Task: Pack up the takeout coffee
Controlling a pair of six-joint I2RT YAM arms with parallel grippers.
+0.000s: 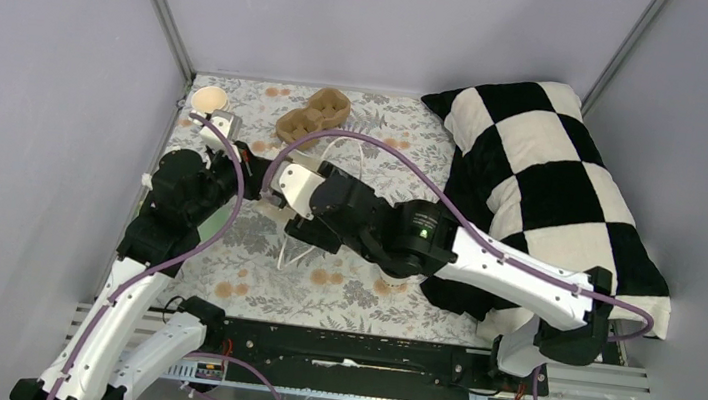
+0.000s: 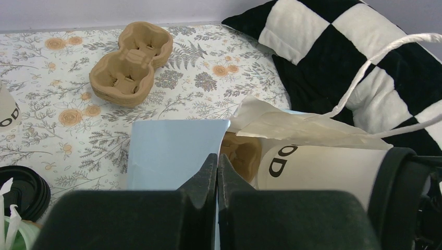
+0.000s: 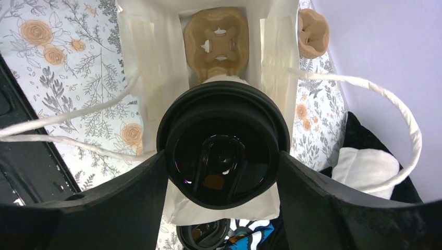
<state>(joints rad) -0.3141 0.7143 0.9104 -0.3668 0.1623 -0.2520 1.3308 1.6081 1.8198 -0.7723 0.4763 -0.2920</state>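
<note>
Right now the coffee cup (image 3: pixel 224 120) with its black lid hangs over the open mouth of the bag (image 3: pixel 151 67), gripped at the lid by the right end effector (image 3: pixel 223 177), lined up with the cardboard carrier (image 3: pixel 216 44) lying at the bottom, probably to seat it in a free pocket. The left end effector (image 2: pixel 217 172) looks pinched closed on the bag's blue wall, seemingly keeping the mouth spread and steady. A spare carrier (image 2: pixel 130 62) sits on the bench (image 2: pixel 62 135) beyond, a checked pillow (image 2: pixel 333 57) alongside. The cup hides most of the carrier; another printed cup (image 2: pixel 5 112) is cut off at the frame edge, lid unseen.
</note>
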